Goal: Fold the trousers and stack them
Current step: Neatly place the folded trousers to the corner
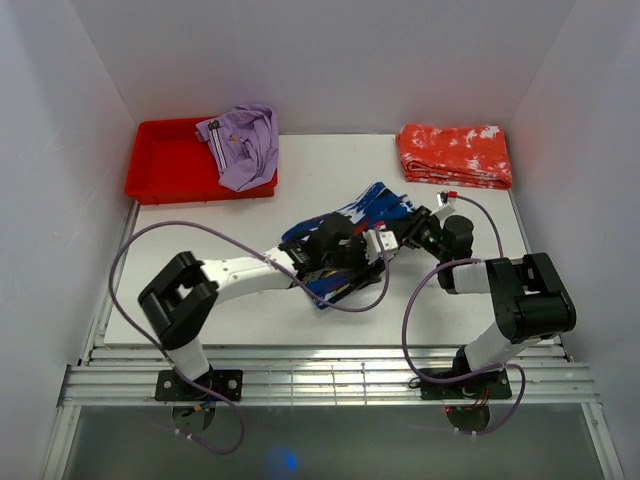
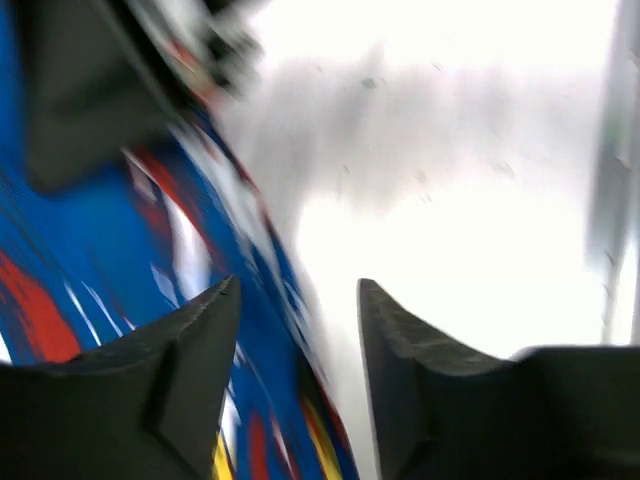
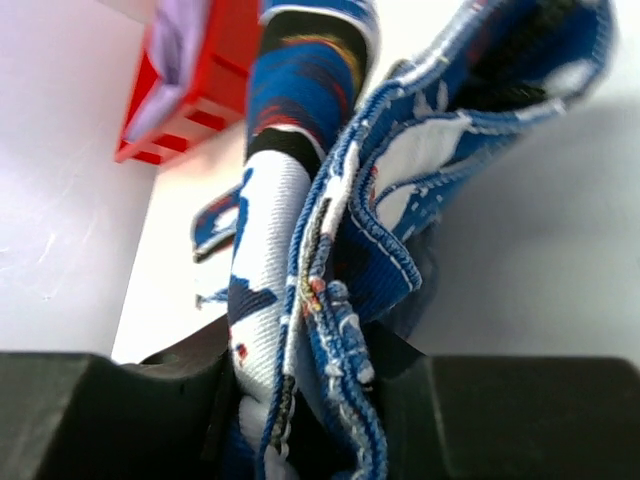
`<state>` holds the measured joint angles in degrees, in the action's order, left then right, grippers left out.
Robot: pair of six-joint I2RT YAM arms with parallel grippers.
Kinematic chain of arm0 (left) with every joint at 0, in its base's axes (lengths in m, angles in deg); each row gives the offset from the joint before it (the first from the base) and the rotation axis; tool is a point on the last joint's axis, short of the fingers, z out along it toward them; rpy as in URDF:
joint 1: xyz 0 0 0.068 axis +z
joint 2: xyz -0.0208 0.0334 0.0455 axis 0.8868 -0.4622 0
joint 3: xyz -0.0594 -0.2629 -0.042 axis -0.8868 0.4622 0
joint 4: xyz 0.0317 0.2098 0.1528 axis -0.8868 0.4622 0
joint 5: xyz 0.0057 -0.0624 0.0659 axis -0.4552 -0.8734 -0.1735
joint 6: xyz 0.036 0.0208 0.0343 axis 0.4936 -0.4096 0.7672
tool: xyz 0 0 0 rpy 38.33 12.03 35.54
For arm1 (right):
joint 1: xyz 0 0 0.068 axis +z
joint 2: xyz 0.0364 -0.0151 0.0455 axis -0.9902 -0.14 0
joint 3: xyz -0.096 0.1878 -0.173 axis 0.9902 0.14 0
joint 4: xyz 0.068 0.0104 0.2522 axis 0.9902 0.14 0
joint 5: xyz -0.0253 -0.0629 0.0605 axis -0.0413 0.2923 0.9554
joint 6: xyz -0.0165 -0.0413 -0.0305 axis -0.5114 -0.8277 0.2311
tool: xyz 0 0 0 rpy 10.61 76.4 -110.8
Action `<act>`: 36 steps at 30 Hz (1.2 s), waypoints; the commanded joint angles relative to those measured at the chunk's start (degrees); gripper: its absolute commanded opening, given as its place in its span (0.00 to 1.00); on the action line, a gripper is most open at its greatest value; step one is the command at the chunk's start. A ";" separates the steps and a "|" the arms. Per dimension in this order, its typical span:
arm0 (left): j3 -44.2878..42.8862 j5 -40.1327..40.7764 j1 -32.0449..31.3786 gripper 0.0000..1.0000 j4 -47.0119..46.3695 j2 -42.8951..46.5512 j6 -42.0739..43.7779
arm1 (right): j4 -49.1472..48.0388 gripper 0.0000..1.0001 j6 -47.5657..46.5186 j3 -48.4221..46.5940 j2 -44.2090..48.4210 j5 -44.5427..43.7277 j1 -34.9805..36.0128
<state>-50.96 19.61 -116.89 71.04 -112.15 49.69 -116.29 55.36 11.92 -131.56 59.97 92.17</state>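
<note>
Centrally, 2 arms meet: R end effector [image 3: 310,375] clamps trousers [image 3: 300,120], L end effector [image 2: 298,300] spread apart.

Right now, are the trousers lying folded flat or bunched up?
Bunched up, not flat: the trousers sit in a crumpled heap, and the right gripper pinches several gathered layers of their fabric.

no legible text, labels, numbers anywhere

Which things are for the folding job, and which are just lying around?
For the job: the trousers, the right pincer gripping them, the left pincer.
Also for the job, not just lying about: the lilac garment, the red tray, the orange-red garment.
</note>
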 commanded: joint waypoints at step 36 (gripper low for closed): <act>16.21 5.51 11.26 0.84 24.06 38.14 -3.34 | 12.50 0.08 -29.00 -71.91 -24.53 -3.65 -4.15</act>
<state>-34.85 24.55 -105.70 94.62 -76.04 46.08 -91.35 29.32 -53.12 -157.09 58.03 89.05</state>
